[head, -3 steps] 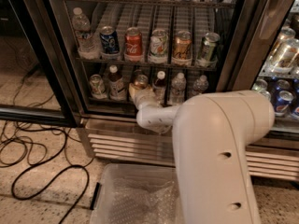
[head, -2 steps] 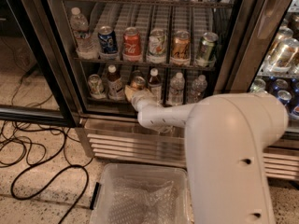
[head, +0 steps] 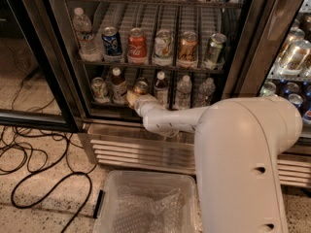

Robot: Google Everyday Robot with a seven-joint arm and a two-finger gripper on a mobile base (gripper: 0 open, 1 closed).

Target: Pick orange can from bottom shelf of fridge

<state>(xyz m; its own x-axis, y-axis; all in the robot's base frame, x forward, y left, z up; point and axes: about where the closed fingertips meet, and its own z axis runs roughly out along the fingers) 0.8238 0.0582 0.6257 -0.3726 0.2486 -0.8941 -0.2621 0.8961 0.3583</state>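
Camera view:

1. The fridge (head: 62,67) stands with its wire racks in full sight above a stainless-steel louvred base (head: 136,152).
2. The orange can (head: 141,87) stands upright on the bottom shelf (head: 107,102), left of centre, between a white-capped bottle (head: 118,85) on its left and a dark bottle (head: 161,88) on its right.
3. A small can (head: 99,89) stands at the left end of that shelf. Two clear water bottles (head: 183,92) stand to the right of the dark bottle.
4. The white arm (head: 243,164) reaches in from the lower right. The gripper (head: 134,98) is at the front rail of the bottom shelf, directly below and in front of the orange can, at or touching its base.
5. Whether the gripper is spread or closed on the can cannot be told.
6. The rack above carries a water bottle (head: 83,33), a blue can (head: 112,41), a red can (head: 136,43), a pale can (head: 163,45), a gold-orange can (head: 187,48) and a tilted silver-green can (head: 214,50).
7. A clear plastic bin (head: 146,205) sits on the floor below the fridge. Black cables (head: 34,174) lie to the left.
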